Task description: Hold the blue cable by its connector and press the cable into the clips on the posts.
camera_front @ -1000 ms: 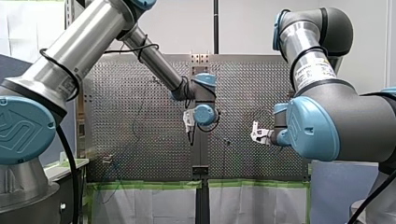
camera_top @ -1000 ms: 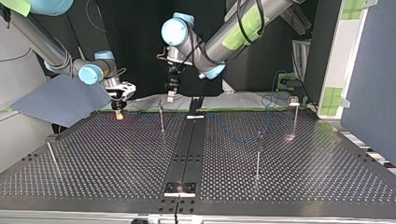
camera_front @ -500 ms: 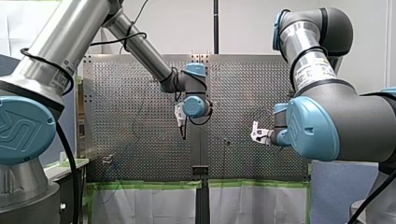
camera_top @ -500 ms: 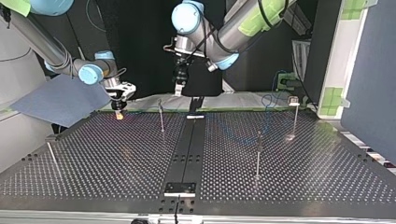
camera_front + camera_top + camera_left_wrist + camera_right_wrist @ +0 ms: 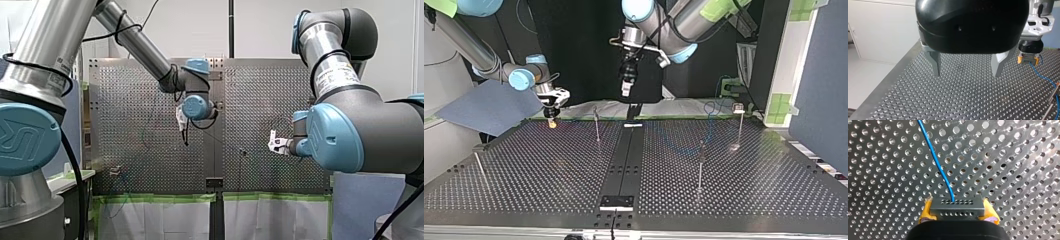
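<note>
**Front view:** the table [image 5: 150, 125] fills the bg like an upright panel. The left gripper [image 5: 186, 141] hangs near the ctr seam. Its fingers are too thin & dark here to tell how far apart they are. The right gripper [image 5: 272, 140] is at the view's right of ctr, mostly hidden by its own arm, so finger state can't be told here either. One thin post [image 5: 243, 151] shows btwn the two grippers.

**Top view:** the right gripper sits low at the table's far edge on the view's left, w/ its yellow tip just over the holes. The left gripper is high above the far edge near the ctr, well clear of the table and pointing down. It's seen edge-on, so its spread can't be told. Four posts [image 5: 700, 167] stand apart across the table. The cable [image 5: 711, 107] shows faintly, looped by the far right corner, w/ a thin run over the table's right half.

**Left wrist view:** the left gripper's two metal fingers [image 5: 935, 63] are spread wide. Only perforated table shows btwn them, and they touch nothing. Beside them, further off, is the right gripper w/ yellow pads clamped on a small block. The blue cable trails from it across the table.

**Right wrist view:** the right gripper's yellow pads [image 5: 925, 212] pinch the grey connector [image 5: 957, 209] from both sides. The cable leaves the connector's front face near its middle and runs ahead over the table in a gentle curve.
</note>
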`<state>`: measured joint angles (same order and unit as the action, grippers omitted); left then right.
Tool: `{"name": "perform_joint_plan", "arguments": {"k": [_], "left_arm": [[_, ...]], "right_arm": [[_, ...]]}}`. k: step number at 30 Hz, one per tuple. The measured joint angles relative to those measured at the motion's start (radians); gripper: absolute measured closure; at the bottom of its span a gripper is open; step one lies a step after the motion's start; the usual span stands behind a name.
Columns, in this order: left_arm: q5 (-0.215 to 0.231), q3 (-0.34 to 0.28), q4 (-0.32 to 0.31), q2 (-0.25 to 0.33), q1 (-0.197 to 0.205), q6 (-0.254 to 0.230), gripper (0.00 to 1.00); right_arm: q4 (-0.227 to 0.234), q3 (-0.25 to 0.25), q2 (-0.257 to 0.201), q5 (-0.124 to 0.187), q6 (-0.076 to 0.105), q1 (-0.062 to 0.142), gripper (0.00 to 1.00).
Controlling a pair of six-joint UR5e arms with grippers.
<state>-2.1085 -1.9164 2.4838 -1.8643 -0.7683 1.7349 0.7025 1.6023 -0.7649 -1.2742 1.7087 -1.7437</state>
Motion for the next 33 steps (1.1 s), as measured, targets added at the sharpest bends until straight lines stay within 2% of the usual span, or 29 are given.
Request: {"name": "perform_joint_plan", "arguments": {"k": [9,13,17,20,25,33], "left_arm": [[0.001,-0.089,0.001,0.089,0.003,0.001,0.02],[0.000,-0.126,0.001,0.126,0.003,0.002,0.02],[-0.001,-0.166,-0.016,0.165,0.004,0.003,0.02],[-0.002,-0.196,-0.042,0.192,0.003,0.007,0.02],[-0.002,-0.239,-0.083,0.183,0.003,0.014,0.02],[-0.003,-0.310,-0.154,0.117,-0.002,0.026,0.02]], "right_arm": [[-0.003,0.000,0.000,-0.014,-0.006,0.000,1.00],[-0.019,-0.001,-0.005,-0.043,-0.028,0.003,1.00],[-0.057,-0.001,-0.037,-0.068,-0.051,0.005,1.00],[-0.083,-0.001,-0.065,-0.079,-0.059,0.003,1.00],[-0.117,-0.001,-0.112,-0.084,-0.055,0.000,1.00],[-0.125,-0.001,-0.192,-0.064,-0.028,0.010,1.00]]}}
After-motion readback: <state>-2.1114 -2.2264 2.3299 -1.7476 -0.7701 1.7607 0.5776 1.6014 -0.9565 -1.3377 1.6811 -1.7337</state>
